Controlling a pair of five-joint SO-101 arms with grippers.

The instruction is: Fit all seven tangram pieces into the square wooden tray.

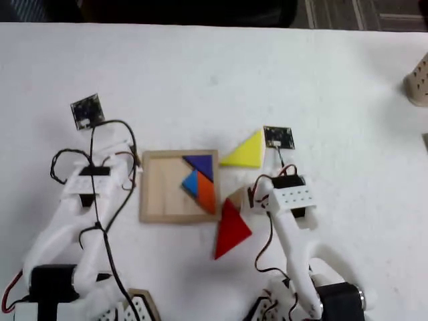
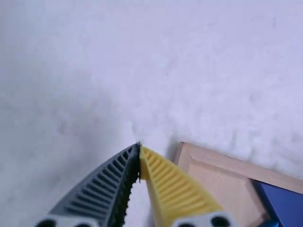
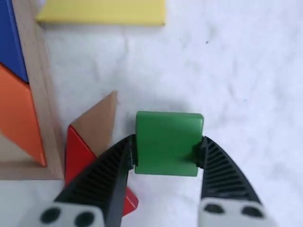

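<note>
White desk lies open on the far side of everything. At the left, my left wrist view shows the left claw pressed shut with nothing between its grey and yellow fingers, its tip just beside a corner of the wooden tray. From the high view the tray has bare wood in its left half. A dark blue triangle, a light blue piece and an orange piece sit along its right wall. Outside the near right corner lies a red triangle, touching a wood-coloured triangle. The right wrist view gives me what the arm hides from above: the right claw, part open, gripping a green square by two opposite sides, just beside the wood-coloured triangle. A yellow triangle lies flat just beside the tray's far right corner.
</note>
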